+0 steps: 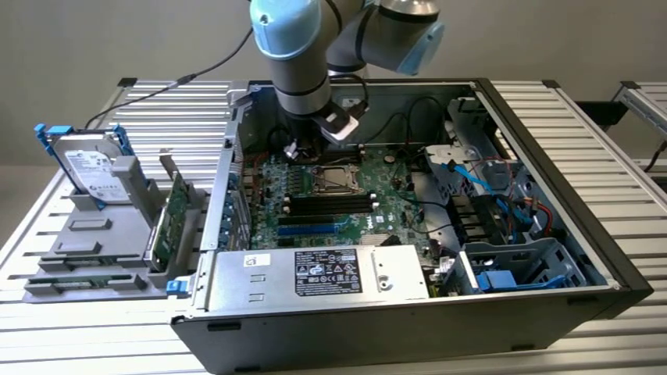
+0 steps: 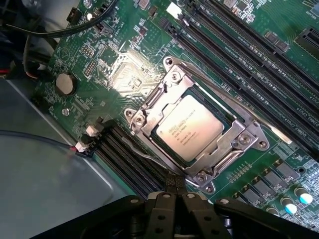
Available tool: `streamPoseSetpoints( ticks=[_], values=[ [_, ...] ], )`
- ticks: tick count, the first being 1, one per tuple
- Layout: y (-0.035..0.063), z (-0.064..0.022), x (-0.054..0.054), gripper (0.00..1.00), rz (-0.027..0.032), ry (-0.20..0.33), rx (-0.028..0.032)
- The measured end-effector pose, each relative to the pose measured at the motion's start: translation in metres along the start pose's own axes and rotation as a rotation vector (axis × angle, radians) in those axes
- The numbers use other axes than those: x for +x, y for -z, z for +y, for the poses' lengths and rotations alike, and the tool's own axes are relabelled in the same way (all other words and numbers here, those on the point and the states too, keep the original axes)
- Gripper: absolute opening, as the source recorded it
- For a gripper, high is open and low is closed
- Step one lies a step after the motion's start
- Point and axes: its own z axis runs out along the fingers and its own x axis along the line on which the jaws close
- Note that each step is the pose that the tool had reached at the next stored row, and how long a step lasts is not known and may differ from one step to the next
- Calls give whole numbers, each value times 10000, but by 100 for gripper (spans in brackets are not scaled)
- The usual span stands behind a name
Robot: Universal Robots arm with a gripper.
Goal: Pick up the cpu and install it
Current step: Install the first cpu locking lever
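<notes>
On exterior view's left, grey rack (image 1: 89, 234) holds hard drive (image 1: 92, 173) with blue bracket, green card boards (image 1: 167, 223) upright beside it. Centre: open computer case (image 1: 417, 336), motherboard (image 1: 344, 207) inside. Arm (image 1: 302, 62) reaches down into case; gripper (image 1: 300, 147) hovers just beside socket (image 1: 336, 175), fingers clenched, holding nothing. Wrist view: cpu (image 2: 188, 127) seated flat in socket frame (image 2: 149, 117), silver top showing, memory slots (image 2: 239, 47) on either side.

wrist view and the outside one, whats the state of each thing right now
cpu: seated in the socket, metal frame down over it
pincer: shut, holding nothing, above the socket
computer case: side open, board exposed
hard drive: outside the case, standing upright in the gray holder
</notes>
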Motion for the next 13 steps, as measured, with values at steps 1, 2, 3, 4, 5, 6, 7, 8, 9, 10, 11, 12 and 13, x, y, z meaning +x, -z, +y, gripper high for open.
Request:
streamPoseSetpoints(
  ticks=[1,2,3,4,5,6,7,8,9,10,11,12,13],
  values=[
    [-5,5,5,11,2,0,-1],
    [-9,11,10,11,5,2,-2],
    [-10,16,13,11,7,2,-2],
    [-10,19,15,11,7,3,-1],
    [-11,23,16,11,9,2,1],
    [-11,27,17,11,11,2,1],
    [-11,31,18,11,11,2,2],
    [-11,35,19,11,12,1,3],
    [-11,40,20,11,13,1,3],
    [-11,46,22,11,14,1,5],
    [-12,52,24,11,14,1,6],
    [-13,57,27,11,15,1,6],
    [-14,63,31,11,14,1,6]
  ],
)
